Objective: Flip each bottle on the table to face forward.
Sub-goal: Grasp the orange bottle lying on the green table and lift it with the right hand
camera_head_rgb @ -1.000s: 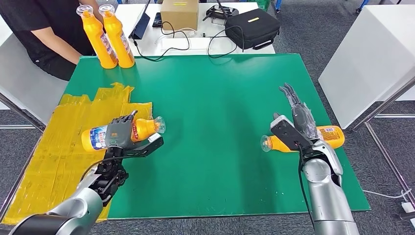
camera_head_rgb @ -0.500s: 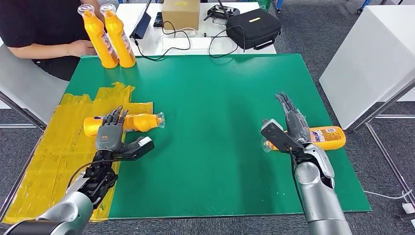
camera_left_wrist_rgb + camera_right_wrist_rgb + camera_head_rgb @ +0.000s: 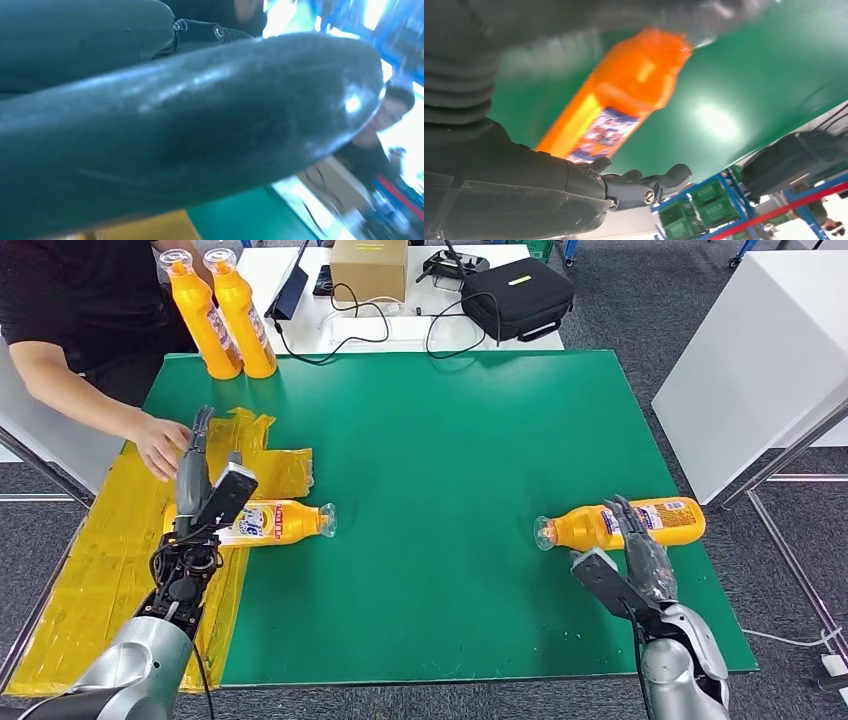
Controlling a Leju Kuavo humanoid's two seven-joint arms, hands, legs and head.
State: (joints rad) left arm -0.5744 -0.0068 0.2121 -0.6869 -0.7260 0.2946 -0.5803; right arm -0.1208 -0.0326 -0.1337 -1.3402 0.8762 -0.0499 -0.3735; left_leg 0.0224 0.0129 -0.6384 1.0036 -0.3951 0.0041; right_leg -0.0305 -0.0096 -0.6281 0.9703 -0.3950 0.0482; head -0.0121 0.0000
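An orange bottle (image 3: 285, 522) lies on its side at the left of the green table (image 3: 430, 430), label up, cap pointing right. My left hand (image 3: 205, 490) stands over its base end with fingers stretched upward, holding nothing. A second orange bottle (image 3: 600, 525) lies on the right, cap pointing left, label partly up. My right hand (image 3: 635, 562) hovers just on the near side of it, fingers apart and empty. In the right wrist view that bottle (image 3: 624, 100) lies beyond the spread fingers (image 3: 639, 187). Two more orange bottles (image 3: 220, 315) stand upright at the far left corner.
A person's hand (image 3: 160, 445) reaches onto the yellow sheet (image 3: 90, 570), close to my left hand. Behind the green table are a cardboard box (image 3: 367, 267), a black bag (image 3: 515, 295) and cables. A white cabinet (image 3: 760, 350) stands to the right.
My left hand rose from the left bottle, which now lies label up, and turned its fingers upward. My right hand came down toward the right bottle. The person's hand reached onto the yellow sheet.
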